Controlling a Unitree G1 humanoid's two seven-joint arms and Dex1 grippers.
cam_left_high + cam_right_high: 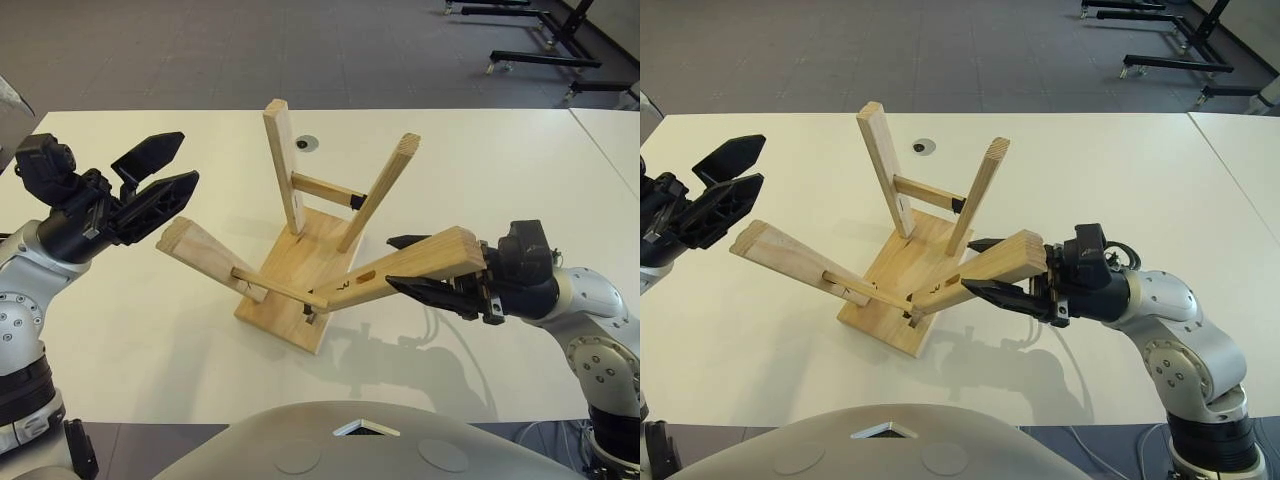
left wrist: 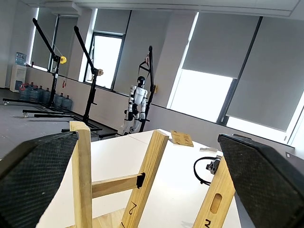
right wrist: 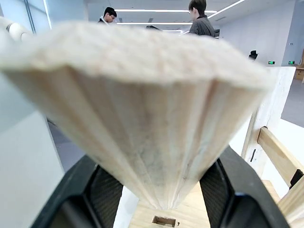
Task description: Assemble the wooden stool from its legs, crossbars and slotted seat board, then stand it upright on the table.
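Nearest, the splayed leg [image 1: 420, 262] at four o'clock is pinched near its free end by the right jaws, its foot at the seat board [image 1: 285, 315] lying flat on the bench [image 1: 500, 150]; the left jaws hang spread at nine o'clock. Stiff, light, unslippery wood, I judge: grip legs by their flat faces.
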